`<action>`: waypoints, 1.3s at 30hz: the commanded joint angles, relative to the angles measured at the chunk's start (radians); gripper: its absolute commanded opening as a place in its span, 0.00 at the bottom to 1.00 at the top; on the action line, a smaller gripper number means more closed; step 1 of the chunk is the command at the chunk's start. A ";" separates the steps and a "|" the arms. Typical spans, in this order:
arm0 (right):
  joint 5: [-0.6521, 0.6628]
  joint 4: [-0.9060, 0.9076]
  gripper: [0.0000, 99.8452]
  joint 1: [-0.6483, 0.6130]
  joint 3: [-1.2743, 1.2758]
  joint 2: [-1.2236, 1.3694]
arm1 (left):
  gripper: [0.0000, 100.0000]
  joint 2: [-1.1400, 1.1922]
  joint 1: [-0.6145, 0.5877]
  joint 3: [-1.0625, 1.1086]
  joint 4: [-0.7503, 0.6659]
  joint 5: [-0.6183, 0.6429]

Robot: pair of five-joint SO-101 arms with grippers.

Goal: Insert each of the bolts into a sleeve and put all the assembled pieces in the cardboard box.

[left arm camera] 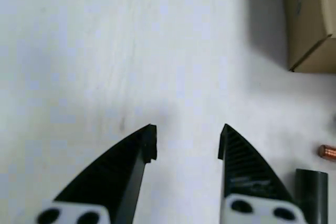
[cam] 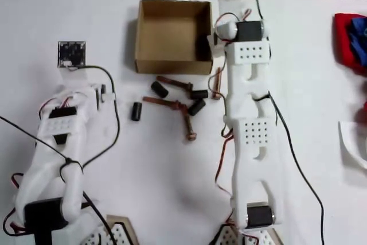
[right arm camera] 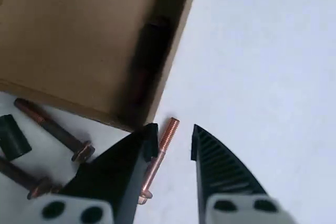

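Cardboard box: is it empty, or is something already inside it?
Not empty. The cardboard box holds one dark piece lying against its inner wall.

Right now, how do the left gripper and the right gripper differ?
The left gripper has only bare table in its gap; the right gripper has a copper bolt lying in its gap. The right gripper sits at a corner of the cardboard box; the left gripper is farther from that box. Both are open and black-tipped.
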 commanded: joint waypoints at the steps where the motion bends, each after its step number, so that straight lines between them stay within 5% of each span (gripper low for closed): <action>1: 0.114 0.028 0.10 -0.030 0.064 -0.116 | 0.21 -0.002 -0.006 -0.004 -0.017 0.008; 10: 0.551 0.025 0.10 -0.131 0.881 -0.579 | 0.21 -0.002 -0.006 -0.004 -0.017 0.008; 16: 0.747 -0.013 0.24 -0.243 1.238 -0.691 | 0.21 -0.002 -0.006 -0.004 -0.017 0.008; 30: 0.984 -0.136 0.19 -0.263 1.281 -0.458 | 0.21 -0.002 -0.006 -0.004 -0.015 0.008; 39: 0.984 -0.139 0.19 -0.257 1.172 -0.369 | 0.21 -0.002 -0.006 -0.004 -0.017 0.006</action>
